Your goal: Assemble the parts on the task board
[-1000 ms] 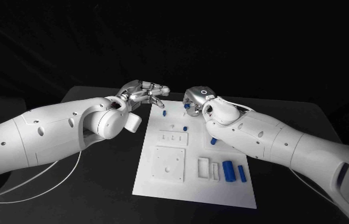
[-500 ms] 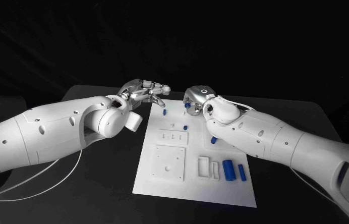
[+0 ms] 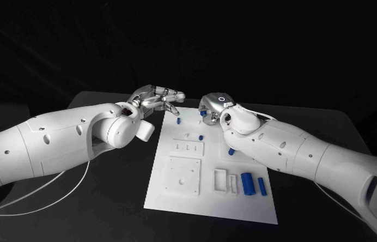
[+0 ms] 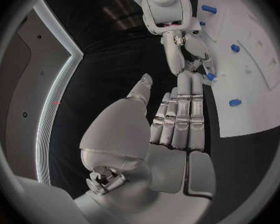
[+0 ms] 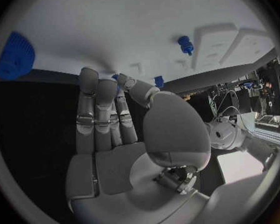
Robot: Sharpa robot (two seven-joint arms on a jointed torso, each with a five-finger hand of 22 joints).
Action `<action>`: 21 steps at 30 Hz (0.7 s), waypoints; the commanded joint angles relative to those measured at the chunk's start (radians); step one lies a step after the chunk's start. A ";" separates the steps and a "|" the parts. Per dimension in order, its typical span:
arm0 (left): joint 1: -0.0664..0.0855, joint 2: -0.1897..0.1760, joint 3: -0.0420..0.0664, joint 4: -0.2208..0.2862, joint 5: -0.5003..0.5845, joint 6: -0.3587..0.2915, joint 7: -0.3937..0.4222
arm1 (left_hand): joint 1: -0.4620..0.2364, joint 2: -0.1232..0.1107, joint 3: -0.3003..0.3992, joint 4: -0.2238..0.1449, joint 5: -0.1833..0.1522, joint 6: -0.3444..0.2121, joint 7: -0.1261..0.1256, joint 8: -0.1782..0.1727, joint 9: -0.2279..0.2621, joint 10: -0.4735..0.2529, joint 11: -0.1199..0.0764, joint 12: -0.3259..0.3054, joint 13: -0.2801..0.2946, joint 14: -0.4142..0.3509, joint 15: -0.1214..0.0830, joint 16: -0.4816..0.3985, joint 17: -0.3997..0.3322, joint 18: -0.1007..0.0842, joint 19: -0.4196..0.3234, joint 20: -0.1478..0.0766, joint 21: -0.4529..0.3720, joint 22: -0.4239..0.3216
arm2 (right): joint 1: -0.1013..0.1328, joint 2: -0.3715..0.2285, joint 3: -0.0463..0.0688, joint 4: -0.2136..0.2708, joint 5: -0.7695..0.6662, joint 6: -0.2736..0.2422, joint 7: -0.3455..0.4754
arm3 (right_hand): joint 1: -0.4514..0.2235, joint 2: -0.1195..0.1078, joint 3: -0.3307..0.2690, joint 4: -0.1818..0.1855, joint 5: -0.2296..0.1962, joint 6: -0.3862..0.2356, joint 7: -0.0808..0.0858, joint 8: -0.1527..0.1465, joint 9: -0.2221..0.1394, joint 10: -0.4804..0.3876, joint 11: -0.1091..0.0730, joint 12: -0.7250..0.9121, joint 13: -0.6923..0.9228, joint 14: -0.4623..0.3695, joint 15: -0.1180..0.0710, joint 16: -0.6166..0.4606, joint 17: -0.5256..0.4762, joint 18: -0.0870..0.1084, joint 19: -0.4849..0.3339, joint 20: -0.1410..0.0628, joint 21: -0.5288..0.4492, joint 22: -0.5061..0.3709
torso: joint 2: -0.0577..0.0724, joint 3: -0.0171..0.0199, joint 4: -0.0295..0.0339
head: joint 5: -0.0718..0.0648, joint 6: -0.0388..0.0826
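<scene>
Hands (image 3: 157, 100) apparently poised over board (image 3: 208, 198)

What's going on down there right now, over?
Both robot hands at board's far edge. Left robot hand open, holding nothing. Right robot hand by a small blue part; grip unclear. Two blue bars lie loose near edge. Nothing in the way.

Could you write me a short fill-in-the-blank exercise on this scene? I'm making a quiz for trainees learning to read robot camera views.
1. The task board lying on the black table is ____ in colour.
2. The left hand and the right hand both hover at the board's ____ end, seen from the head camera.
3. The two long parts near the board's right edge are ____ in colour.

Missing words: white; far; blue
</scene>
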 commanded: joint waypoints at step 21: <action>0.002 0.008 0.001 -0.005 0.002 0.022 0.000 | 0.000 0.000 0.003 0.000 -0.004 -0.002 0.002 0.000 0.001 -0.006 -0.003 0.000 0.001 0.006 -0.003 -0.004 -0.001 0.013 0.002 0.001 0.006 -0.003 | -0.004 0.001 -0.003 0.006 0.013 -0.009 0.027 | 0.013 -0.016 0.034 0.001 0.007 -0.046 0.005 0.002 -0.007 -0.049 0.012 0.005 -0.002 -0.001 0.018 -0.009 -0.011 0.019 0.006 0.017 -0.019 0.025 | 0.001 -0.0001 -0.0008 | 0.004 -0.006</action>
